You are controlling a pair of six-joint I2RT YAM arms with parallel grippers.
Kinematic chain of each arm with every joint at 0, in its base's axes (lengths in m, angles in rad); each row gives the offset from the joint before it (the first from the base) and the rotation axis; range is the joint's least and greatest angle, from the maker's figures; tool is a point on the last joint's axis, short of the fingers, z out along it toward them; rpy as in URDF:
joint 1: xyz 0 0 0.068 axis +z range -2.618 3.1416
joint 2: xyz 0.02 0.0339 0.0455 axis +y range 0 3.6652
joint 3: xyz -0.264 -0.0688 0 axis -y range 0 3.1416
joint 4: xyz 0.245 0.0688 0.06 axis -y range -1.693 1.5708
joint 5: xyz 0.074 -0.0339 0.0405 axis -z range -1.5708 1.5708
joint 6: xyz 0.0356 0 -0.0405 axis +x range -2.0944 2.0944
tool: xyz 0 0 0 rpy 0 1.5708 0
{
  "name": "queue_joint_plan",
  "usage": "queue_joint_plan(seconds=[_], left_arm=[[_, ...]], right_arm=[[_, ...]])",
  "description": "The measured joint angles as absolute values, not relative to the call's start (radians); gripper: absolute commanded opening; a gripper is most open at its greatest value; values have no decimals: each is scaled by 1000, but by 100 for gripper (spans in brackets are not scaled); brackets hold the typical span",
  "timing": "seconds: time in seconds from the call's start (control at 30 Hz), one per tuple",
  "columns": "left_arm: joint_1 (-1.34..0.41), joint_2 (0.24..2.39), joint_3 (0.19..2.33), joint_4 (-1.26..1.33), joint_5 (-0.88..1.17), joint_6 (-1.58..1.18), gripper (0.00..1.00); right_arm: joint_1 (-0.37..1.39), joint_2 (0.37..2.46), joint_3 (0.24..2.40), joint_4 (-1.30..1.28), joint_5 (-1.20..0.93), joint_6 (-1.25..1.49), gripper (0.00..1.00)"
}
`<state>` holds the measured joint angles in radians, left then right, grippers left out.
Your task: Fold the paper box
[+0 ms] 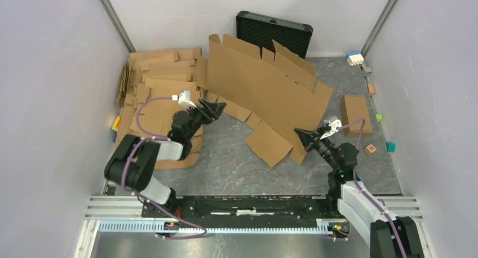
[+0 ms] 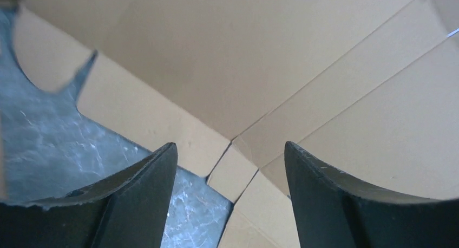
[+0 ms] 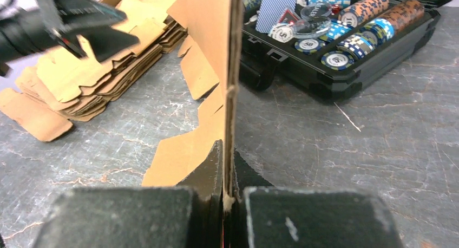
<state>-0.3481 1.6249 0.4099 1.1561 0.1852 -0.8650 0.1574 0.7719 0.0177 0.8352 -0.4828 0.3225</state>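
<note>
The paper box (image 1: 265,89) is a large brown die-cut cardboard sheet, tilted up on its long edge across the middle of the table, with flaps resting on the surface. My right gripper (image 1: 302,137) is shut on the sheet's lower right edge. In the right wrist view the thin edge of the paper box (image 3: 229,69) runs straight up out of the closed right gripper (image 3: 228,169). My left gripper (image 1: 217,107) stands open at the sheet's lower left corner. In the left wrist view the paper box (image 2: 243,58) fills the space ahead of the open left gripper (image 2: 231,150), with nothing between the fingers.
A stack of flat cardboard blanks (image 1: 163,78) lies at the back left. An open black case (image 1: 274,30) holding poker chips (image 3: 346,42) stands behind the sheet. A smaller brown cardboard box (image 1: 355,112) and small coloured blocks (image 1: 355,58) sit along the right side.
</note>
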Motion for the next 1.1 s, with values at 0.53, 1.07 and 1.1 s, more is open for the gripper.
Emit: queue_joint_plan(seconds=[0.53,1.07,1.1], left_arm=[[-189,1499,787,598,152,-395,98],[-29,2014,1242,825,716,-460,95],[-27,2045,1276,830,739,-476,94]], right_arm=[[229,765,18,786,-353,211,0],[236,835,18,800,-311,196,0],[236,839,18,800,-310,196,0]])
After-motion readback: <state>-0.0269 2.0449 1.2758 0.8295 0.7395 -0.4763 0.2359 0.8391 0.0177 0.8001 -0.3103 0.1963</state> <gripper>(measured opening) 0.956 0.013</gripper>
